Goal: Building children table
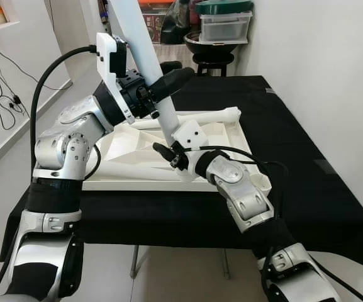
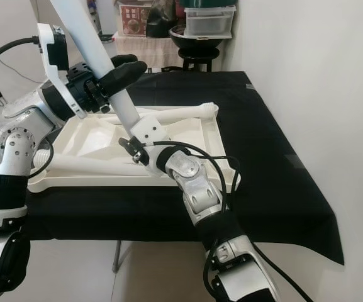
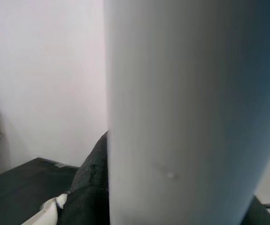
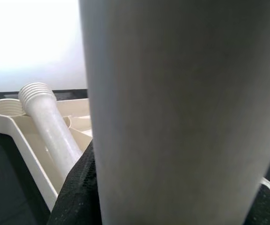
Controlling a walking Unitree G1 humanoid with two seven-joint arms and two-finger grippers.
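Three white table legs are in view: one leg [image 1: 145,60] held upright and tilted between both grippers, one leg [image 1: 197,117] lying at the tabletop's 12 o'clock edge, and one leg [image 1: 134,170] lying at its 6 o'clock side. There is one upturned white tabletop [image 1: 234,135] on one black-draped surface [image 1: 294,157]. Two grippers grasp the raised leg, the left gripper [image 1: 168,85] above and the right gripper [image 1: 168,154] below.

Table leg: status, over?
Both grippers shut on leg: left gripper high, right gripper low. Leg tilted, lower end held above upturned tabletop. Two loose legs lying in tabletop, nearby.

White table leg [image 1: 145,60] tilted above upturned white tabletop [image 1: 230,133].
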